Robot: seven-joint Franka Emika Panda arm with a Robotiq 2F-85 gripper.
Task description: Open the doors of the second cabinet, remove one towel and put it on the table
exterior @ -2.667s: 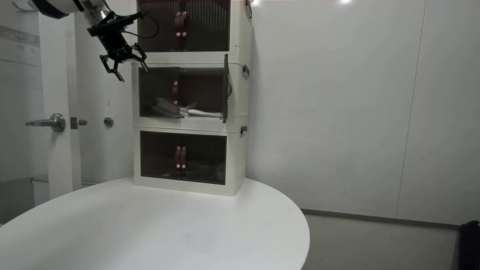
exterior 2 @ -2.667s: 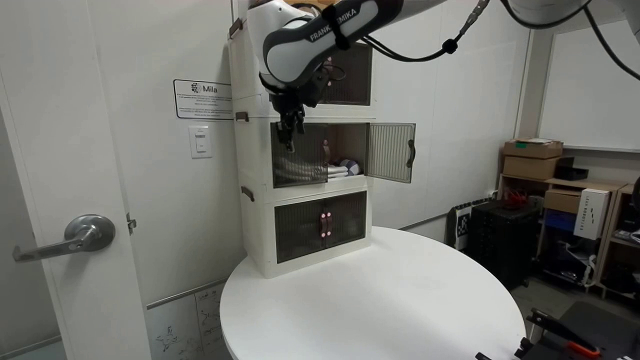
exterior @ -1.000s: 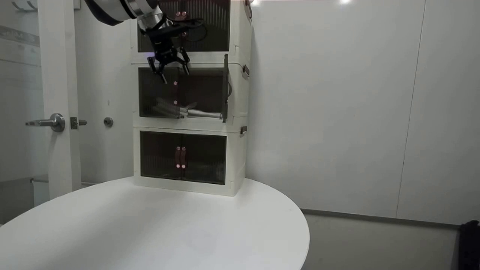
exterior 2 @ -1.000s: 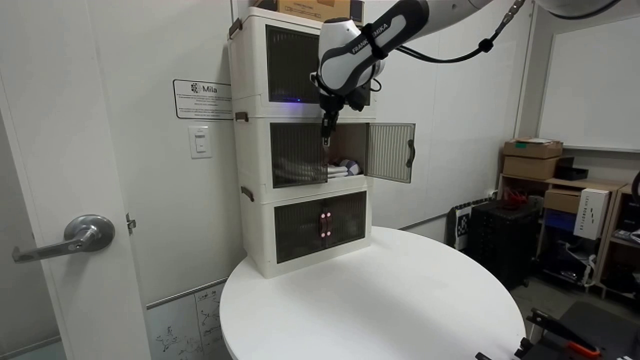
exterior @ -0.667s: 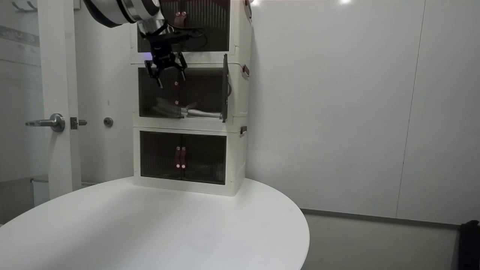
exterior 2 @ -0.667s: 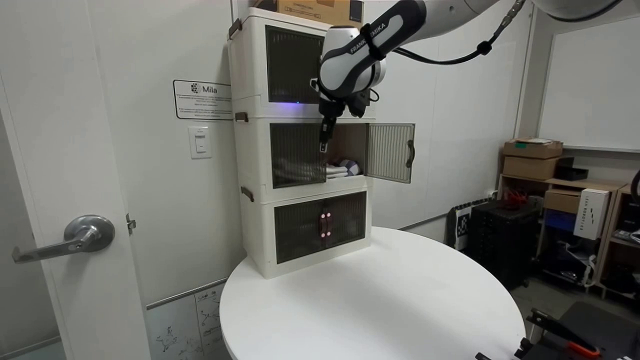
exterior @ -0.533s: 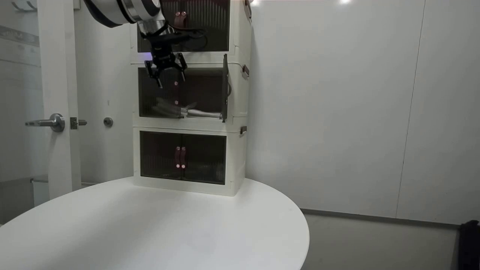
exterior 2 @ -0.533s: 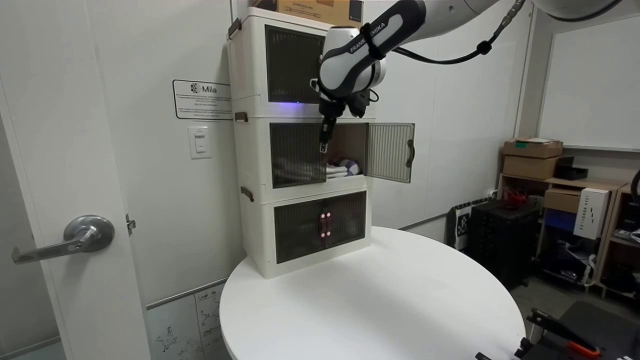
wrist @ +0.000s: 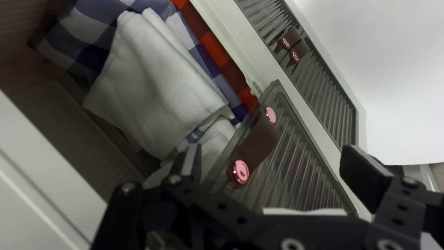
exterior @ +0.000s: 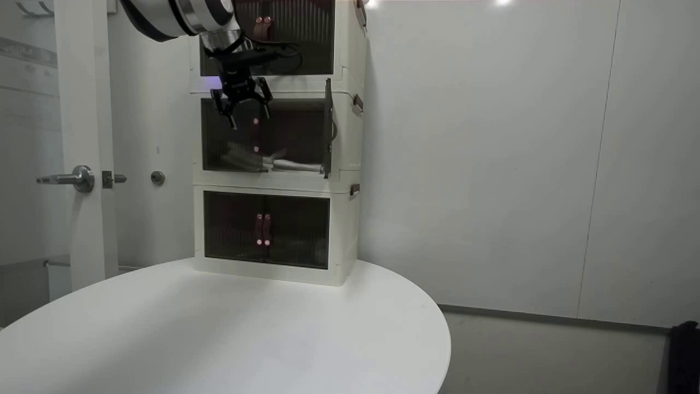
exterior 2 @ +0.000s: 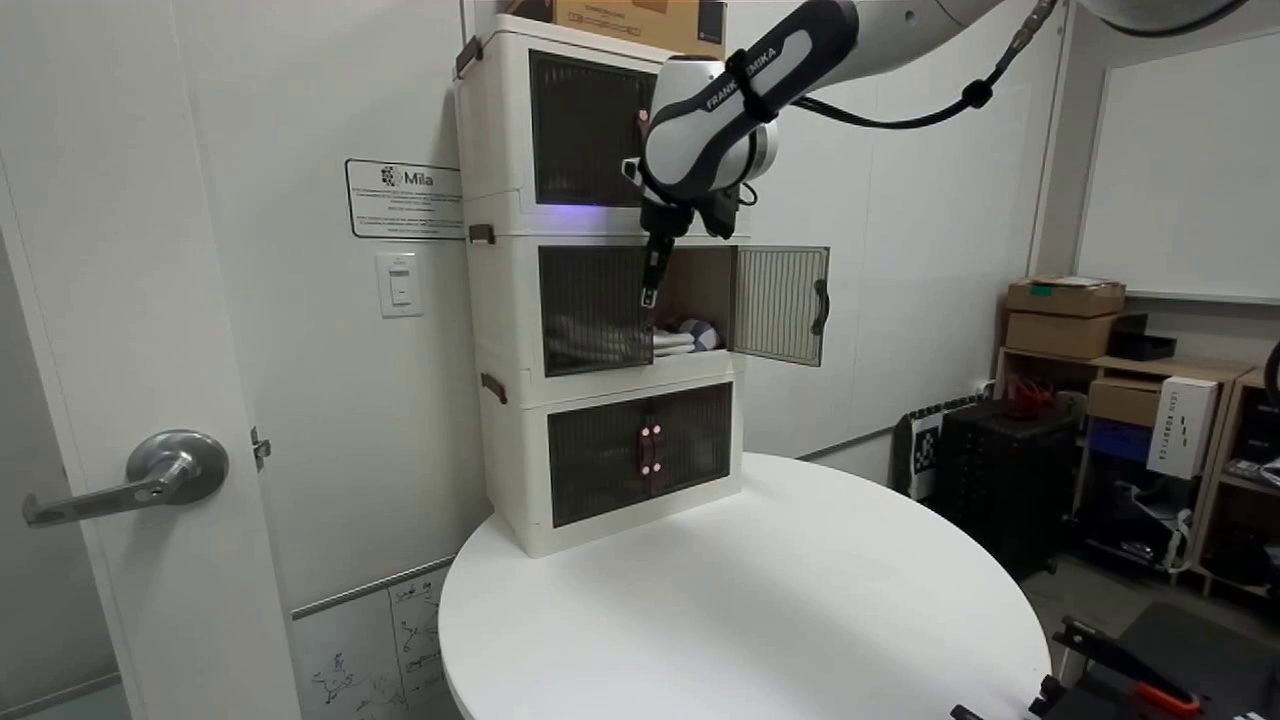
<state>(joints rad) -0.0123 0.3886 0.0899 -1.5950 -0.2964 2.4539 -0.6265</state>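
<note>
The second cabinet is the middle tier of the white stack. Of its doors, the panel is swung wide outward; the panel with the brown handle stands across its half, and whether it is fully closed I cannot tell. Inside, the whitish towel with a bluish mark at its edge lies folded on checked cloth. My gripper is open, nothing between its fingers. It hangs before the unswung panel near that handle, apart from the towel; in the wrist view one finger overlaps the panel's free edge. Below spreads the round white table.
Top-tier doors and bottom-tier doors are closed. A cardboard box sits on the stack. The room door's metal handle juts out at one side. A dark case and shelves stand beyond the table.
Over the whole span, my gripper has moved across to the middle tier's front, then dipped slightly. In the last half second it has hardly moved. The swung panel and the cloths look unchanged.
</note>
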